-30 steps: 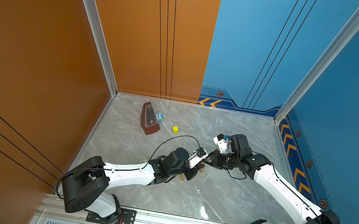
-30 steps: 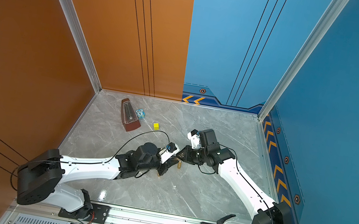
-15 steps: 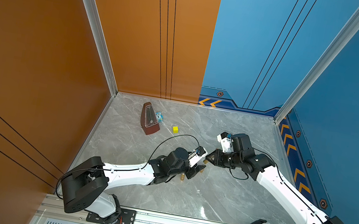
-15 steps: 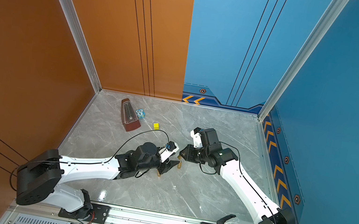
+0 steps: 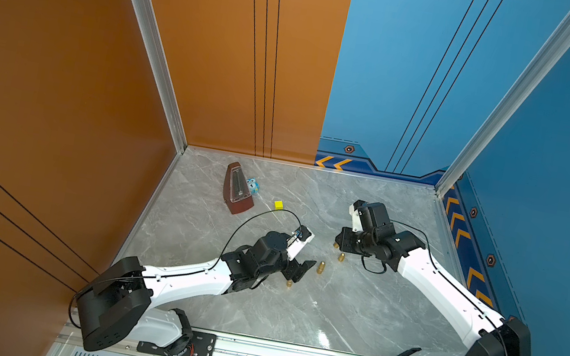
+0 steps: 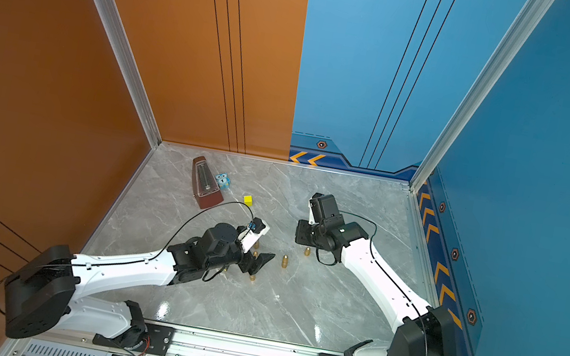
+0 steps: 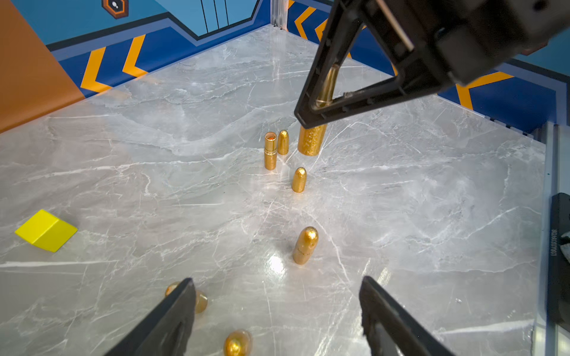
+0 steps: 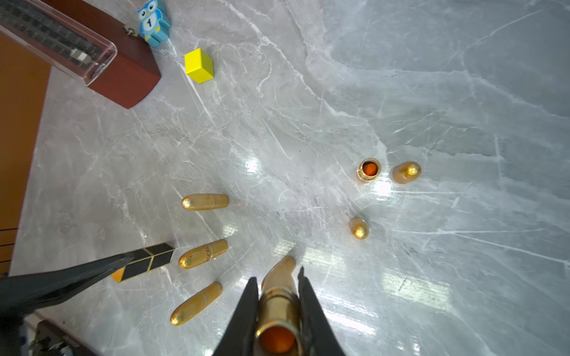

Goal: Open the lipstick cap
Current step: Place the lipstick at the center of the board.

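Observation:
My right gripper [image 8: 277,274] is shut on a gold lipstick [image 8: 279,305] with its cap off. The tube's top is open and shows orange inside. Its glittery foot [image 7: 311,140] is well clear of the table. A short gold cap [image 7: 299,179] stands loose a little nearer my left gripper, also seen as cap [image 8: 359,228]. My left gripper [image 7: 277,296] is open and empty, low over the table [image 5: 350,315], and a capped gold lipstick [image 7: 305,245] stands just ahead of it. In both top views the left gripper [image 5: 301,272] and right gripper [image 6: 301,232] stand apart.
Another uncapped lipstick [image 7: 270,151] stands with its cap [image 7: 283,141] beside it. Three more capped gold lipsticks [image 8: 203,252] [image 8: 196,303] and a black-and-gold one [image 8: 148,260] stand by the left fingers. A brown metronome [image 5: 238,190], owl figure [image 8: 154,23] and yellow cube [image 5: 279,205] are at the back left.
My left gripper has gone from shut to open and drawn back from the right gripper. The right arm has shifted slightly away, still holding the lipstick.

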Robot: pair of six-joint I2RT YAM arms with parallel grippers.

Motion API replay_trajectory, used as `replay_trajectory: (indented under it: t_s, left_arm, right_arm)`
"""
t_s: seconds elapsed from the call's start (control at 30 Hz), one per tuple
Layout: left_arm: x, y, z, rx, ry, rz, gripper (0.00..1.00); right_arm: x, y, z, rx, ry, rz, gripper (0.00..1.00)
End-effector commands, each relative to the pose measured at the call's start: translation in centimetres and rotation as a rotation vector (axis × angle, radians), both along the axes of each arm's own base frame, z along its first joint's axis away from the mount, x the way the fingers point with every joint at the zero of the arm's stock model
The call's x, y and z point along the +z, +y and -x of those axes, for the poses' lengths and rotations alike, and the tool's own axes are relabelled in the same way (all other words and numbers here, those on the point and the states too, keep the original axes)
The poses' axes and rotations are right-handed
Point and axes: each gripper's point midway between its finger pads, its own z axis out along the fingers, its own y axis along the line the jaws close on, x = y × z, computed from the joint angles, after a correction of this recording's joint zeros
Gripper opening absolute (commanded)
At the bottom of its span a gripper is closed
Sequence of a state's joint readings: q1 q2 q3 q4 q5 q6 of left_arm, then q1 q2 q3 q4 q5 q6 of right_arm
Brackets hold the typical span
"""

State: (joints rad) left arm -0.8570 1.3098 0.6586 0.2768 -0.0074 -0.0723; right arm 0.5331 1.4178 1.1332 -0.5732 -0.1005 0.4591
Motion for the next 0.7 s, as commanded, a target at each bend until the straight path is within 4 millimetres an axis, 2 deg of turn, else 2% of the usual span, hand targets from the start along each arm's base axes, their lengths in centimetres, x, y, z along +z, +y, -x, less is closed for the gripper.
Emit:
replay_trajectory:
  t_s: [0.0,0.27,0.47,0.67]
  left_arm:
    - [-1.2,1.6,0.0,0.047,0.043,-0.043,0.89]
    - [-1.7,2.0,0.4,0.051,0.083,-0.061,1.00]
    - [-2.0,2.0,0.8,0.037,0.106,-0.066,0.99]
    - [-2.1,1.8,0.8,0.032,0.113,-0.067,0.98]
  right_arm:
    - [-0.7,-0.7,-1.2,-0.011,-0.041,0.142,0.17]
    - [-5.0,-0.3,-2.1,-0.020,-0.035,0.289,0.18]
    - [-7.7,0.2,-2.1,-0.018,-0.007,0.298,0.18]
    - [-9.4,0.4,-2.4,-0.018,-0.005,0.306,0.17]
